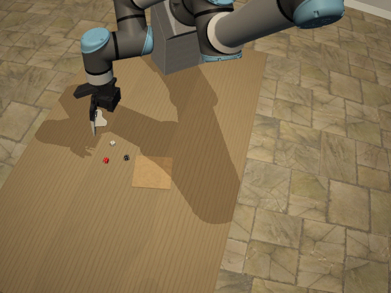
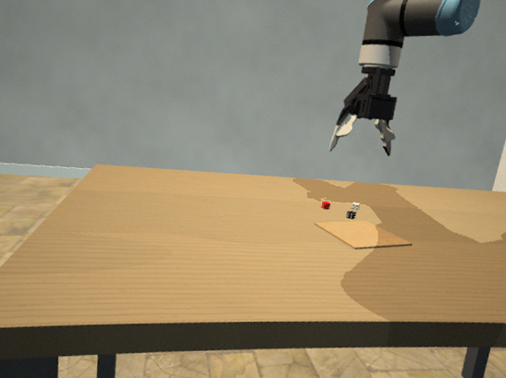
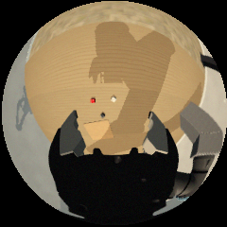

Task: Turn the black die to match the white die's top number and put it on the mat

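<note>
The black die sits flat on the table just left of the tan mat, off the mat. The white die lies a little behind it and the red die to its left. In the exterior view the black die is in front of the white die, with the red die to the left and the mat in front. My gripper hangs open and empty high above the dice. The wrist view shows the black die, white die, red die and mat far below. The pips are too small to read.
The robot's grey base block stands at the table's back. The arm's shadow falls across the table and over part of the mat. The table edges drop off to a stone-tile floor.
</note>
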You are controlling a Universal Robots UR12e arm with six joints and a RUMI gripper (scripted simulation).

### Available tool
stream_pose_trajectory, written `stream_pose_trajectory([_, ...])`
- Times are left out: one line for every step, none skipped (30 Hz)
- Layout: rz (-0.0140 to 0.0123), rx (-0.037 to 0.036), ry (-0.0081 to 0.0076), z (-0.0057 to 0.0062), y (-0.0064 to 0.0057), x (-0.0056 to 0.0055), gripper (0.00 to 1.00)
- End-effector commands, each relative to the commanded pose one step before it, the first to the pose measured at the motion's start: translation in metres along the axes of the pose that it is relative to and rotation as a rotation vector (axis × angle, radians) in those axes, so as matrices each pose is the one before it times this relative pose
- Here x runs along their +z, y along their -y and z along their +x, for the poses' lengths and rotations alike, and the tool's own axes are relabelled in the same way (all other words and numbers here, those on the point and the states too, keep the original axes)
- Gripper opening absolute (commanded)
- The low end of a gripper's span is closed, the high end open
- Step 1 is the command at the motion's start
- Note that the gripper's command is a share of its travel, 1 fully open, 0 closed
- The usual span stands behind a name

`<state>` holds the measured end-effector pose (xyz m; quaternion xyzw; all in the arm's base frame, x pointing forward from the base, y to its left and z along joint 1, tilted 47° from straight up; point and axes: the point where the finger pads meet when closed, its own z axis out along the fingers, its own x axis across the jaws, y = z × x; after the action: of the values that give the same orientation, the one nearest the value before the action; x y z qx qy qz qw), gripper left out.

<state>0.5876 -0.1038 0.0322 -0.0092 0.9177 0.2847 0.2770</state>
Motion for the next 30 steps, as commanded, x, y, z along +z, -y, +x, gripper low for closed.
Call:
stream_pose_trajectory([0.00193,0.00006,0.00100,-0.00066,0.00088,0.02143,1.00])
stream_pose_trajectory([0.00000,0.00000,0.00000,0.00001,0.00001,0.00520,1.00])
stream_pose_trajectory([0.00000,0.00000,0.00000,0.00001,0.00001,0.00533,1.00])
stream_pose_trajectory([0.00000,0.00000,0.00000,0.00001,0.00001,0.00540,1.00])
stream_pose_trajectory([0.00000,0.00000,0.00000,0.00001,0.00000,0.00543,1.00])
stream_pose_trajectory([0.00000,0.00000,0.00000,0.00000,0.00000,0.00000,1.00])
stream_pose_trajectory([0.00000,0.00000,0.00000,0.00000,0.00000,0.00000,1.00])
stream_pose_trajectory([0.00000,0.00000,0.00000,0.00001,0.00000,0.00540,1.00])
stream_pose_trajectory([0.00000,0.00000,0.00000,0.00001,0.00001,0.00533,1.00])
stream_pose_trajectory([0.00000,0.00000,0.00000,0.00001,0.00001,0.00520,1.00])
stream_pose_trajectory([0.00000,0.00000,0.00000,0.00001,0.00001,0.00502,1.00])
stream_pose_trajectory([0.00000,0.00000,0.00000,0.00001,0.00001,0.00480,1.00])
stream_pose_trajectory([0.00000,0.00000,0.00000,0.00001,0.00000,0.00452,1.00])
stream_pose_trajectory([0.00000,0.00000,0.00000,0.00001,0.00001,0.00421,1.00])
stream_pose_trajectory([0.00000,0.00000,0.00000,0.00000,0.00001,0.00385,1.00])
stream_pose_trajectory([0.00000,0.00000,0.00000,0.00001,0.00001,0.00345,1.00])
stream_pose_trajectory([0.00000,0.00000,0.00000,0.00001,0.00000,0.00303,1.00])
stream_pose_trajectory([0.00000,0.00000,0.00000,0.00000,0.00001,0.00259,1.00])
stream_pose_trajectory([0.00000,0.00000,0.00000,0.00001,0.00000,0.00215,1.00])
stream_pose_trajectory([0.00000,0.00000,0.00000,0.00000,0.00001,0.00171,1.00])
stream_pose_trajectory([0.00000,0.00000,0.00000,0.00000,0.00000,0.00130,1.00])
stream_pose_trajectory([0.00000,0.00000,0.00000,0.00000,0.00000,0.00093,1.00])
stream_pose_trajectory([0.00000,0.00000,0.00000,0.00000,0.00000,0.00000,1.00])
stream_pose_trajectory([0.00000,0.00000,0.00000,0.00000,0.00000,0.00000,1.00])
stream_pose_trajectory([0.00000,0.00000,0.00000,0.00000,0.00000,0.00059,1.00])
stream_pose_trajectory([0.00000,0.00000,0.00000,0.00000,0.00000,0.00032,1.00])
stream_pose_trajectory([0.00000,0.00000,0.00000,0.00000,0.00000,0.00012,1.00])
stream_pose_trajectory([0.00000,0.00000,0.00000,0.00000,0.00000,0.00002,1.00])
stream_pose_trajectory([0.00000,0.00000,0.00000,0.00000,0.00000,0.00000,1.00])
stream_pose_trajectory([0.00000,0.00000,0.00000,0.00000,0.00000,0.00000,1.00])
